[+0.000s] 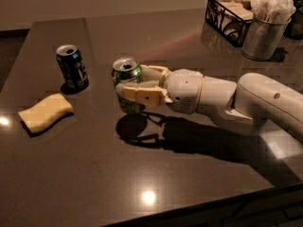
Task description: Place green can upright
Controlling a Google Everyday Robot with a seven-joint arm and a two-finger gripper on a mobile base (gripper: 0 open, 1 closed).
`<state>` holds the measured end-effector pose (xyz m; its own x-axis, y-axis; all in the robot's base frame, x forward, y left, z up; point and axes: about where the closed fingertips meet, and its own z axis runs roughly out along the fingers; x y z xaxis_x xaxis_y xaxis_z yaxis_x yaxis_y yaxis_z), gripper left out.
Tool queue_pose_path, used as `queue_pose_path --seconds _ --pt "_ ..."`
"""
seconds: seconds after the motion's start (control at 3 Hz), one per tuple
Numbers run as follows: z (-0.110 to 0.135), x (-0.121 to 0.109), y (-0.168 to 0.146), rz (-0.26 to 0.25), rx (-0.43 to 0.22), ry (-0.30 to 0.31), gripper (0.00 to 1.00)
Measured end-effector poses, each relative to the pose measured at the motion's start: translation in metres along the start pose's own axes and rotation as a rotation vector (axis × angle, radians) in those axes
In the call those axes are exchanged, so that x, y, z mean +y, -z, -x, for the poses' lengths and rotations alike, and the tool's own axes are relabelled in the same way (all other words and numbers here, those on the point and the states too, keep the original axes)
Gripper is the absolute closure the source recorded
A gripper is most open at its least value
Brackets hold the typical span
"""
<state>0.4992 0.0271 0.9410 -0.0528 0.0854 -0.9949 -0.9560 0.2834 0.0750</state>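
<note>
The green can (126, 78) stands upright in my gripper (129, 84), held a little above the dark table (94, 174), with its shadow below it. The gripper's cream fingers (142, 93) are shut around the can's sides. My white arm reaches in from the right. The can's silver top with its opening faces up.
A dark blue soda can (72, 66) stands upright to the left of the green can. A yellow sponge (45, 112) lies at the front left. A black wire basket (232, 11) and a metal cup of napkins (263, 30) stand at the back right.
</note>
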Motion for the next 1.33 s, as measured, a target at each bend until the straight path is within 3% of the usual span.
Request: queue_pose_path --seconds 0.33,1.0,1.33 --pt "-0.007 -0.014 -0.003 -0.051 0.009 -0.006 1.0" --pt "-0.021 -0.036 -0.012 -0.104 -0.018 -0.035 1.0" --pt "-0.024 -0.042 -0.015 -0.126 0.009 -0.029 0.82"
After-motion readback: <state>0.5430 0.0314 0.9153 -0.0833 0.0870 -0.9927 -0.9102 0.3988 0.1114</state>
